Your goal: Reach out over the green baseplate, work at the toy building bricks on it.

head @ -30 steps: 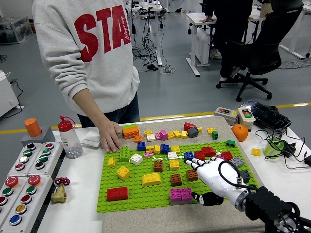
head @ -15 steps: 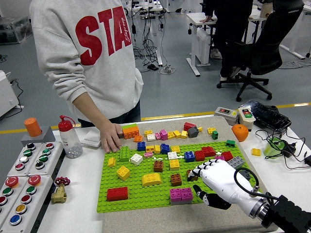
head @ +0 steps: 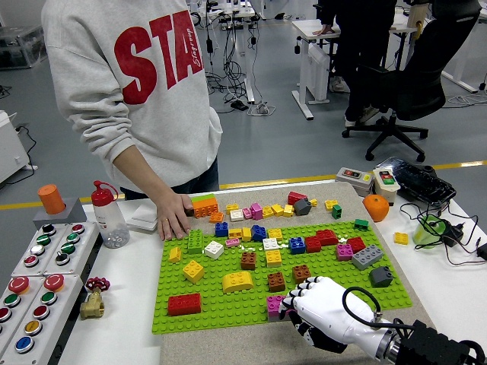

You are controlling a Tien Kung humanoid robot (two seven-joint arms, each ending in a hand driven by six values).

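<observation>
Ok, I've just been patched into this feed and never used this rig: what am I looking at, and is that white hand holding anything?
This is one camera high on the robot, looking down over its table. The white hand at lower right is the robot's right hand; its fingers curl over the pink brick at the near edge of the green baseplate, but I can't tell if it grips it. Loose bricks cover the baseplate. A person stands opposite, one hand resting flat on the table. A button panel sits at left. The left arm isn't visible.

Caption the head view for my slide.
Robot's right hand covers a pink brick on the green baseplate; a person's hand rests at its far corner.
</observation>
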